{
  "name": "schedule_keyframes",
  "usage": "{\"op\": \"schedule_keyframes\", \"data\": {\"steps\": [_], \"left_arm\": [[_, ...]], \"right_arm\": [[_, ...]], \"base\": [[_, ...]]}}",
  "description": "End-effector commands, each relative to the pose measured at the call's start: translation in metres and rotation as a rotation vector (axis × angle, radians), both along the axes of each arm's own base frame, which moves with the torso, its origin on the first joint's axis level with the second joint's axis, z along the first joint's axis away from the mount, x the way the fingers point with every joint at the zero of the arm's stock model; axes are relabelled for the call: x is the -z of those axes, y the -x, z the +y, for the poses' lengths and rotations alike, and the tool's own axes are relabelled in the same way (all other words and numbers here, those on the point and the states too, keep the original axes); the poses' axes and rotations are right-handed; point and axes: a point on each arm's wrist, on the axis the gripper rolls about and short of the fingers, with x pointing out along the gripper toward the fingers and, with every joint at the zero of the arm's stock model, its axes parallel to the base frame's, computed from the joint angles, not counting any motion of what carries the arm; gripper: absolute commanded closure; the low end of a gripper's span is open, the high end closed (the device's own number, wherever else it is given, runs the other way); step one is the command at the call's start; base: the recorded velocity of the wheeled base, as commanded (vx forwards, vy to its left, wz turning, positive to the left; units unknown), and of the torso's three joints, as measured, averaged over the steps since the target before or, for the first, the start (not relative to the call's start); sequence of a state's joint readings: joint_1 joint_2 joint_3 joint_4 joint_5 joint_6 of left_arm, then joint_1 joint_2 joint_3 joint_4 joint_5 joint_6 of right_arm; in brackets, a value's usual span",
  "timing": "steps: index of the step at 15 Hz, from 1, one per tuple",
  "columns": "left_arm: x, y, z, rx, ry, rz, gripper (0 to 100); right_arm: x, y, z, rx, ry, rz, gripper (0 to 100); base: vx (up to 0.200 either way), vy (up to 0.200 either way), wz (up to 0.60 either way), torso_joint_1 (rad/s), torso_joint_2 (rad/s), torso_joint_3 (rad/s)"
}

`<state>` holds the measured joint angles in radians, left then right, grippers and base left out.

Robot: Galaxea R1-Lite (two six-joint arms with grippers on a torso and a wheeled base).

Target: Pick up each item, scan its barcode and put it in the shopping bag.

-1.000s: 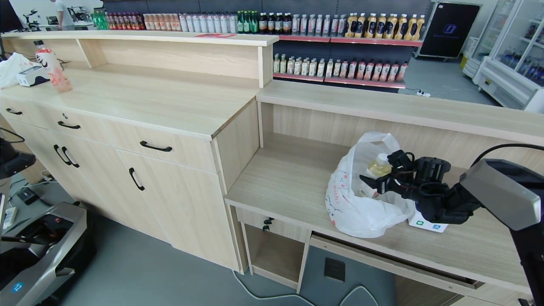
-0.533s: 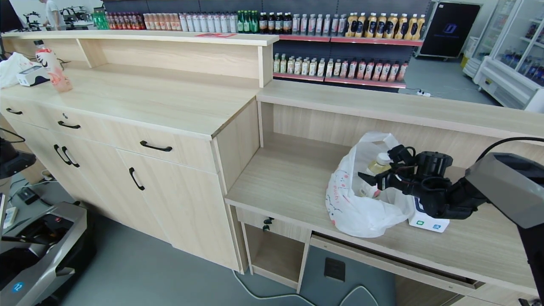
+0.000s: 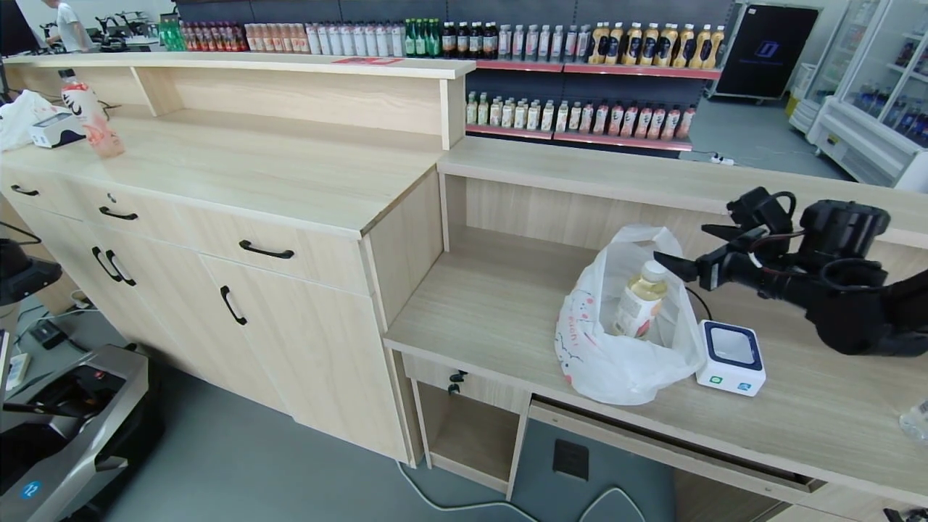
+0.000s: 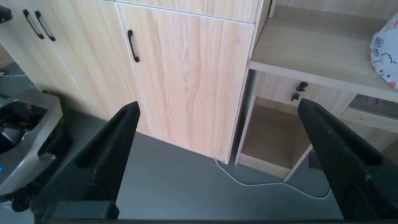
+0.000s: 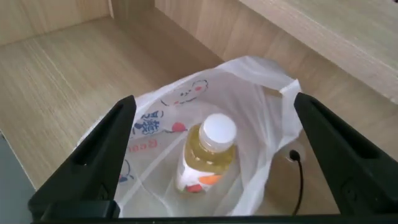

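Bottle (image 3: 641, 301) upright in bag (image 3: 594, 355): rigid, smooth, likely slippery; grip mid-label. Bag flimsy. Right claw (image 3: 681, 243) spread, empty, near bag. Left claw (image 4: 217, 106) spread.

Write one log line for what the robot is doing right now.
right tool: open, empty, above bag | bottle: in bag, cap up | scanner: beside bag | left tool: open, empty

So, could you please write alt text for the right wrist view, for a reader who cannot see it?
A bottle of yellow drink with a white cap sits inside an open white shopping bag on a wooden counter, seen from above. The open right gripper hangs above it, framing the bag on both sides.
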<state>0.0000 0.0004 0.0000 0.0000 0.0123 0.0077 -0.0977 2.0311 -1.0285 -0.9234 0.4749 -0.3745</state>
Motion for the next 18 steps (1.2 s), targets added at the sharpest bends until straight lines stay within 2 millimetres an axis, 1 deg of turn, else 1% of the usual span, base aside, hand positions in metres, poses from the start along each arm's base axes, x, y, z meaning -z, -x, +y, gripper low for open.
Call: {"op": "schedule_keyframes", "data": {"steps": [1, 2, 4, 5, 6, 8, 9, 10, 11, 12, 13, 14, 15, 17, 18], "left_arm": [[0.0, 0.0, 0.0, -0.001, 0.0, 0.0, 0], [0.0, 0.0, 0.0, 0.0, 0.0, 0.0, 0], [0.0, 0.0, 0.0, 0.0, 0.0, 0.0, 0], [0.0, 0.0, 0.0, 0.0, 0.0, 0.0, 0], [0.0, 0.0, 0.0, -0.001, 0.0, 0.0, 0], [0.0, 0.0, 0.0, 0.0, 0.0, 0.0, 0], [0.0, 0.0, 0.0, -0.001, 0.0, 0.0, 0], [0.0, 0.0, 0.0, -0.001, 0.0, 0.0, 0], [0.0, 0.0, 0.0, 0.0, 0.0, 0.0, 0], [0.0, 0.0, 0.0, 0.0, 0.0, 0.0, 0], [0.0, 0.0, 0.0, 0.0, 0.0, 0.0, 0], [0.0, 0.0, 0.0, -0.001, 0.0, 0.0, 0], [0.0, 0.0, 0.0, 0.0, 0.0, 0.0, 0], [0.0, 0.0, 0.0, 0.0, 0.0, 0.0, 0], [0.0, 0.0, 0.0, -0.001, 0.0, 0.0, 0]], "right_arm": [[-0.051, 0.099, -0.033, 0.257, 0.14, -0.016, 0], [-0.061, 0.119, -0.042, 0.35, 0.147, 0.025, 0], [-0.07, 0.149, -0.066, 0.501, 0.145, 0.059, 0], [-0.074, 0.164, -0.074, 0.586, 0.135, 0.052, 0], [-0.075, 0.174, -0.079, 0.664, 0.123, 0.049, 0], [-0.074, 0.188, -0.098, 0.844, 0.113, 0.067, 0], [-0.064, 0.195, -0.112, 0.905, 0.098, 0.108, 0], [-0.044, 0.199, -0.129, 0.963, 0.083, 0.182, 0], [-0.025, 0.203, -0.145, 1.013, 0.068, 0.214, 0], [-0.004, 0.204, -0.159, 1.02, 0.041, 0.239, 0], [0.014, 0.205, -0.168, 0.968, 0.011, 0.259, 0], [0.027, 0.204, -0.177, 0.892, -0.02, 0.266, 0], [0.035, 0.199, -0.188, 0.851, -0.037, 0.264, 0], [0.034, 0.179, -0.212, 0.824, -0.053, 0.215, 0], [0.033, 0.171, -0.22, 0.787, -0.071, 0.196, 0]], "base": [[0.0, 0.0, -0.6, -0.002, 0.01, 0.002], [0.0, 0.0, -0.6, 0.012, 0.01, 0.002], [0.0, 0.0, -0.6, 0.002, 0.01, 0.005], [0.0, 0.0, -0.6, -0.007, 0.0, 0.002], [0.0, 0.0, -0.6, 0.002, 0.0, -0.002], [0.0, 0.0, -0.6, 0.01, 0.0, 0.002], [0.0, 0.0, -0.6, -0.012, 0.01, 0.007], [0.0, 0.0, 0.0, 0.0, 0.0, 0.0], [0.0, 0.0, 0.0, 0.0, 0.0, 0.0], [0.0, 0.0, 0.0, 0.0, 0.0, 0.0], [0.0, 0.0, 0.0, 0.0, 0.0, 0.0], [0.0, 0.0, 0.0, 0.0, 0.0, 0.0], [0.0, 0.0, 0.0, 0.0, 0.0, 0.0], [0.0, 0.0, 0.0, 0.0, 0.0, 0.0], [0.0, 0.0, 0.0, 0.0, 0.0, 0.0]]}}
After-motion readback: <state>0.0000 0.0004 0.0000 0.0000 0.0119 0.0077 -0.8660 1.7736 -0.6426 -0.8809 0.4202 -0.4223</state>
